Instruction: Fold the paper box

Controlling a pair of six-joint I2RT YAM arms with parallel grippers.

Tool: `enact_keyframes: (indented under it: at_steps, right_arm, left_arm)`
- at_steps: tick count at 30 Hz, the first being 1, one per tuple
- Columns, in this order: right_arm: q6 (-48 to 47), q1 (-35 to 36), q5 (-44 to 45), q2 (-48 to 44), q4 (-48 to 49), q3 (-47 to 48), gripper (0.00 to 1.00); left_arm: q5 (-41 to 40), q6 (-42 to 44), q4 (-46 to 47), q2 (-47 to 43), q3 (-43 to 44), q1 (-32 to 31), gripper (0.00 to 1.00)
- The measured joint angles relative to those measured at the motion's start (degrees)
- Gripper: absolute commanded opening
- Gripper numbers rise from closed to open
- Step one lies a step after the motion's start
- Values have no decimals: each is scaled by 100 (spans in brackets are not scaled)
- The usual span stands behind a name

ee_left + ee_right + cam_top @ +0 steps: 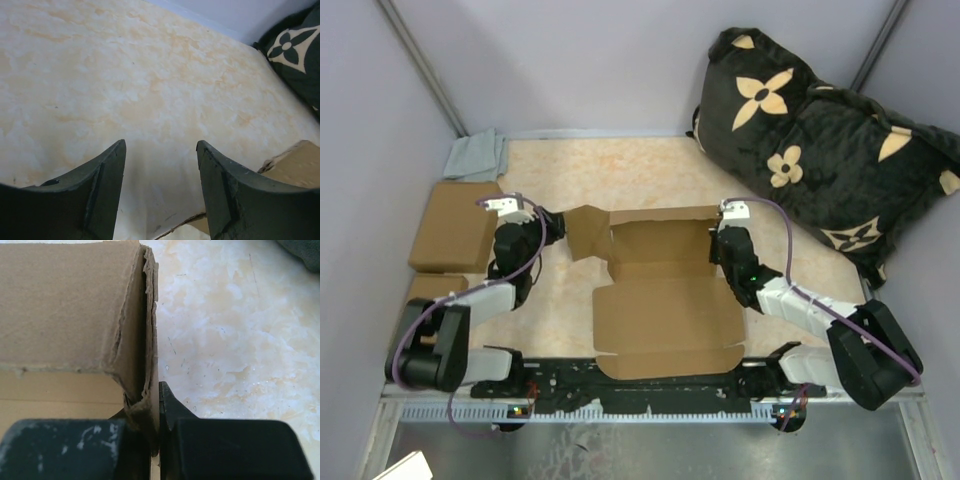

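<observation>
The paper box [665, 300] lies opened out in the middle of the table, its back and side walls partly raised. My right gripper [717, 240] is shut on the box's upright right wall [132, 340]; the folded cardboard is pinched between the fingers [150, 400]. At the box's left side flap [585, 232], my left gripper [560, 225] stands open. In the left wrist view its fingers [160, 142] are wide apart over bare table. A ragged cardboard edge [185, 222] shows low between them, and a box corner [295, 162] lies to the right.
A black pillow with beige flowers [820, 130] fills the back right corner. Two brown cardboard blocks [455, 225] [425, 288] sit along the left wall, with a grey cloth [475, 155] behind them. Grey walls close in the table.
</observation>
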Motion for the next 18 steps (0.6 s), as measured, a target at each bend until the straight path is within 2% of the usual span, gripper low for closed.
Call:
enact_keyframes:
  at_steps: [3,6,8,9,14,18]
  right_arm:
    - [2,0,-85,-44,-83,0,0]
    - [0,-2,-136,-68,-136,2,0]
    - [0,-11,-173,-72,-192,28,0]
    - [-2,-24,-195,-72,-249,66,0]
    - [-52,-96,-245,-59,-439,195,0]
    - [-76,-192,-289,87,-566,393,0]
  left_arm:
    - [313,-20,509,603,2,219,62]
    - [1047,-227,1163,1191,-44,479,59]
    - [1641,-568,2085,1482,-372,638,58]
    - [1709,-599,2175,1499,-420,686,58]
    - [2778,-1257,3790,1928,-1187,863,55]
    - [3777,-1766,4207,2253,-1261,872,53]
